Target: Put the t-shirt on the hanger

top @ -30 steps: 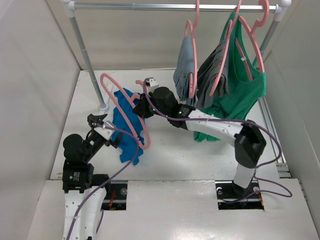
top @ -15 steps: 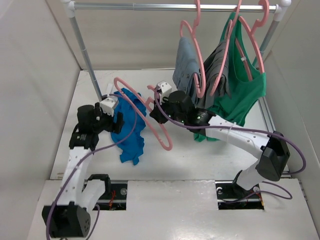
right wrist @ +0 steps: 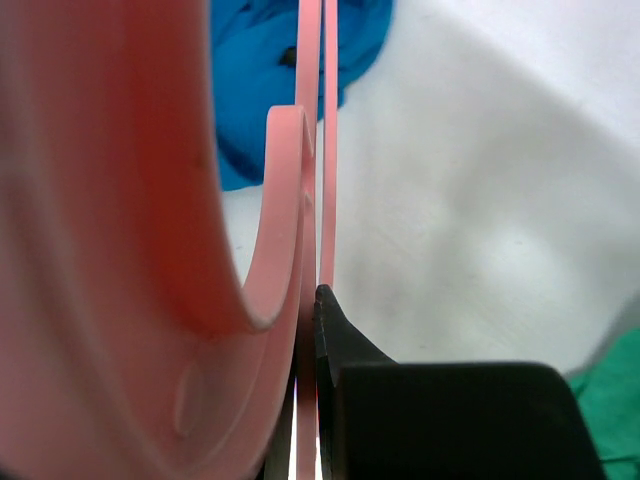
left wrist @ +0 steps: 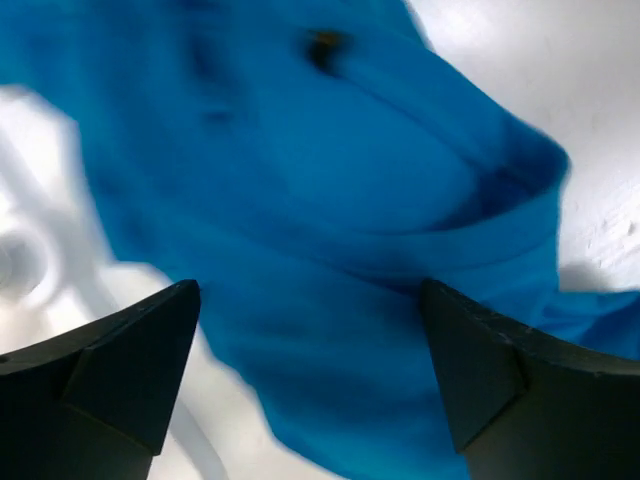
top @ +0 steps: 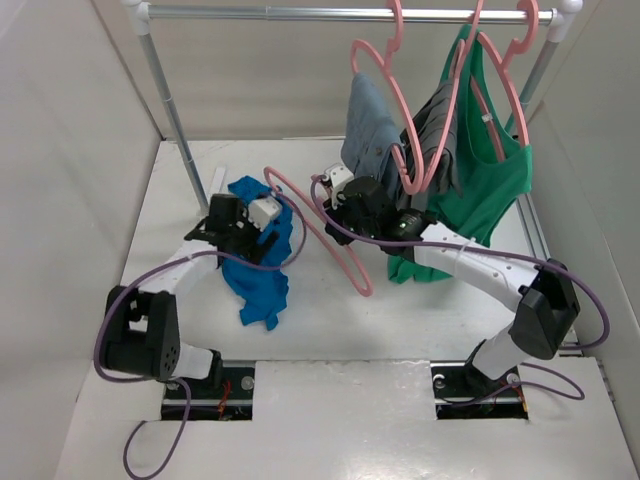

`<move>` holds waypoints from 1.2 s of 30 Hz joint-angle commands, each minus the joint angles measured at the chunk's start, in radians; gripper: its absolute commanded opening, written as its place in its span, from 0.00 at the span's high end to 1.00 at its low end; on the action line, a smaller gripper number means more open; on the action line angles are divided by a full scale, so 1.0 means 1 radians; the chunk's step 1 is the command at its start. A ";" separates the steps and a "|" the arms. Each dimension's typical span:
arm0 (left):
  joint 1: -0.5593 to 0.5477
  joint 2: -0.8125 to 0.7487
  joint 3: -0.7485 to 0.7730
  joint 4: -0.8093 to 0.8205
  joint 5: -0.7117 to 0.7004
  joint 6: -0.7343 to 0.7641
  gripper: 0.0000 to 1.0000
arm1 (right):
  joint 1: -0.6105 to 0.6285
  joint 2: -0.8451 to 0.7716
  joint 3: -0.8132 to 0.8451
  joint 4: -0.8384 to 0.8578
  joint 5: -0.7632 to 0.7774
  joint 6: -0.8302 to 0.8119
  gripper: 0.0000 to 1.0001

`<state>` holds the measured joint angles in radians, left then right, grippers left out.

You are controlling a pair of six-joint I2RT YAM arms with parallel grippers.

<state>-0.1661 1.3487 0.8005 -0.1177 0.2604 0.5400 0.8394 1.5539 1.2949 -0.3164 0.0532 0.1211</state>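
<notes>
left jaws spread wide over t-shirt (left wrist: pixel 330 250); right jaws clamp hanger (right wrist: pixel 120 250).

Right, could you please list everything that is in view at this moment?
t-shirt: one, royal blue, crumpled on the table, left of centre.
hanger: one, pink, held tilted above the table, just right of the t-shirt.
rail: one, silver, across the back.
hung hangers: three, pink, on the rail's right half.
grey garments: two, one lighter and one darker, hanging from the rail.
tank top: one, green, hanging furthest right.
table: one, white.
left end effector: black fingers, open, close over the t-shirt.
right end effector: black, shut on the hanger.
</notes>
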 commanded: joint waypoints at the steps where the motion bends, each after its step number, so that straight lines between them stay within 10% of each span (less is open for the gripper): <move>1: -0.104 0.049 -0.058 0.024 -0.125 0.260 0.12 | -0.014 -0.017 0.038 0.023 0.007 -0.035 1.00; 11: -0.136 0.014 -0.125 -0.247 0.109 0.527 1.00 | -0.042 -0.080 -0.022 0.013 0.028 -0.047 1.00; 20: -0.156 -0.408 -0.087 -0.847 0.407 1.058 1.00 | -0.042 -0.190 -0.095 0.004 0.028 -0.077 1.00; 23: -0.165 -0.532 -0.087 -0.850 0.447 0.985 0.35 | -0.042 -0.221 -0.126 0.004 0.028 -0.077 1.00; 25: -0.165 -0.578 -0.087 -0.723 0.490 0.804 0.21 | -0.042 -0.235 -0.155 0.004 0.008 -0.077 1.00; 27: -0.165 -0.623 -0.119 -0.370 0.449 0.325 0.21 | -0.042 -0.256 -0.164 -0.018 -0.002 -0.086 1.00; 32: -0.165 -0.493 -0.101 -0.023 0.324 0.051 0.30 | -0.042 -0.276 -0.196 -0.027 -0.003 -0.077 1.00; 36: -0.204 -0.199 0.034 -0.071 0.217 -0.032 0.64 | -0.042 -0.307 -0.207 -0.018 -0.003 -0.077 1.00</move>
<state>-0.3515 1.0046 0.7570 -0.2962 0.5598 0.6876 0.8036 1.2953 1.0828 -0.3683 0.0601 0.0486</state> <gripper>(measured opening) 0.403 0.143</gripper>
